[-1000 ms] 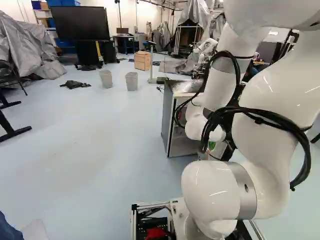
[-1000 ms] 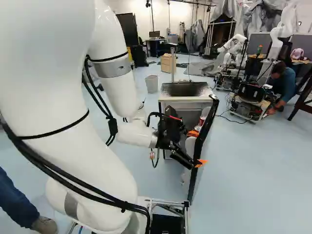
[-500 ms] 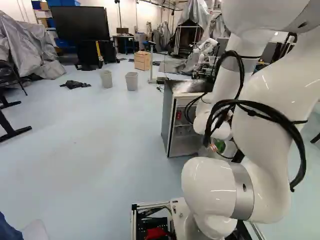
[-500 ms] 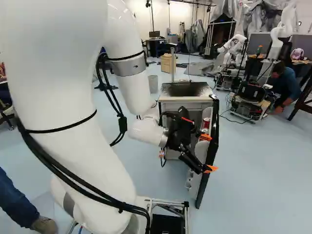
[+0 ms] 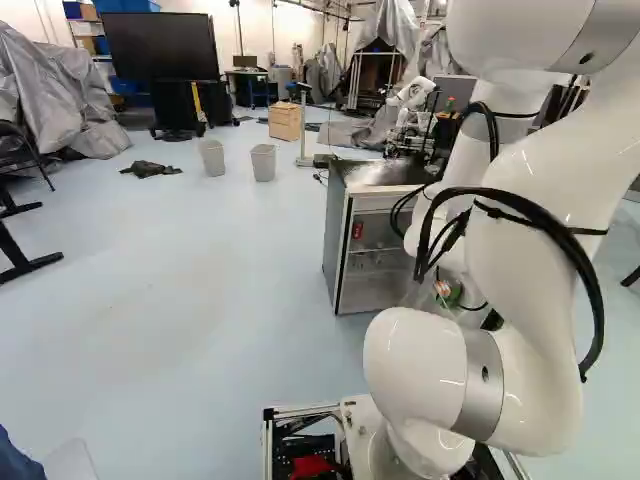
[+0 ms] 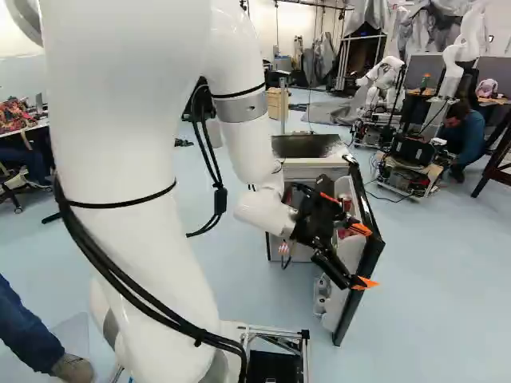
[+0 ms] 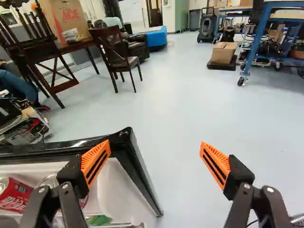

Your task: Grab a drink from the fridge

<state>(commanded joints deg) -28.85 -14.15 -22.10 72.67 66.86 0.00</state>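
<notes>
Fridge door hangs open by my gripper, cans inside it; fingers spread wide, one near its edge, touching or apart I can't tell

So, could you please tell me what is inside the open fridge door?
The fridge door holds a red can, another can beside it and something green. A finger of the gripper covers part of the second can; what lies behind that finger is hidden.

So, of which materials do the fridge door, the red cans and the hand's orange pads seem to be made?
Fridge door: black frame, perhaps coated metal or plastic, glossy with reflections; white lining, likely plastic, smooth. Red cans: metal, probably aluminium, by their shiny silver tops. Orange pads: matte, ribbed, likely rubber or plastic.
</notes>
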